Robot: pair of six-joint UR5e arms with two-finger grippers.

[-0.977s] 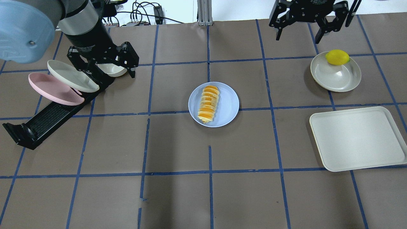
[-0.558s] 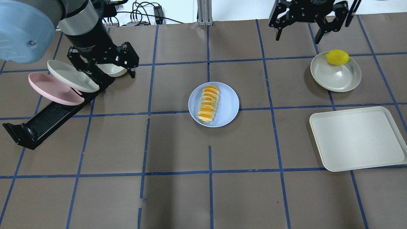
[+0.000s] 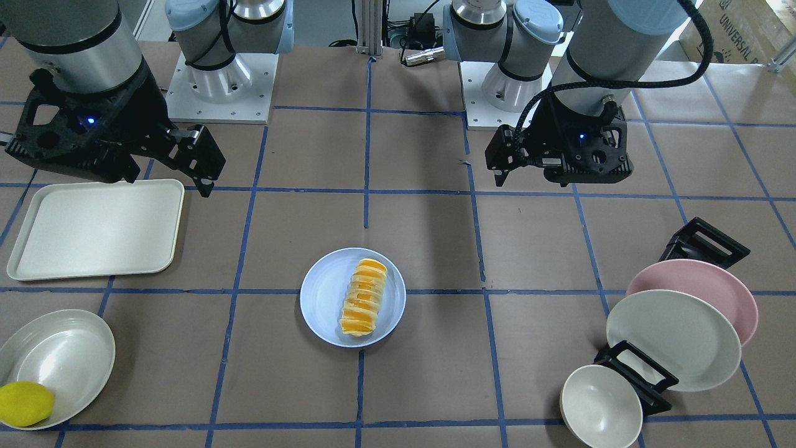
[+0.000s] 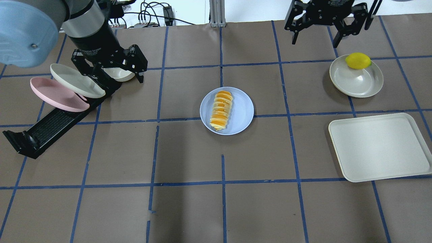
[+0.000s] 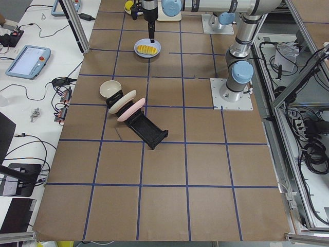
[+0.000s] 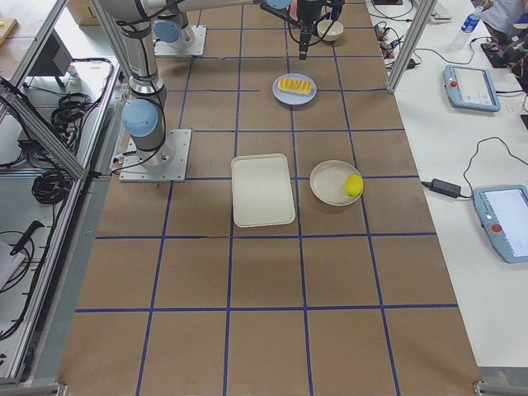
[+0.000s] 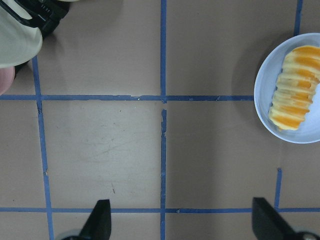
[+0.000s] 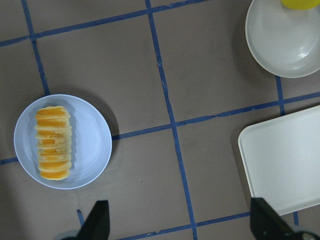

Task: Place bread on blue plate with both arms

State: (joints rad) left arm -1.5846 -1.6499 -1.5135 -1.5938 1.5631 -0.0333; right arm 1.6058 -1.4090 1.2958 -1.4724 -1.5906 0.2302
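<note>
status: both hands are up off the table (image 4: 189, 155) and touching nothing.

left hand (image 4: 109, 72): jaws spread wide, nothing between them.
right hand (image 4: 314, 43): same, jaws wide apart and empty.

the bread (image 4: 221, 110) lies flat on the blue plate (image 4: 241, 111). its long axis runs roughly front to back. it sits on the plate's left half, and the whole loaf is inside the rim. the plate's right half is bare.

from my left hand, the plate is ahead and off to the right, well apart. from my right hand, it's ahead and off to the left, also well apart. so the plate sits between the two hands, out in front.

ahead and left of my left hand is a black rack (image 4: 50, 130), lying at an angle on the table. it holds a pink plate (image 4: 54, 94) and a cream plate (image 4: 76, 81), both tilted on edge with the cream one overlapping the pink. a small cream bowl (image 3: 600, 407) sits right at the rack's far end; can't tell if it rests in the rack or just against it.

right of my right hand is a white tray (image 4: 378, 148), flat on the table. ahead of the tray, near it but apart, is a cream dish (image 4: 357, 84) with a lemon (image 4: 357, 60) at its far rim.

the table is brown paper with a blue tape grid.
</note>
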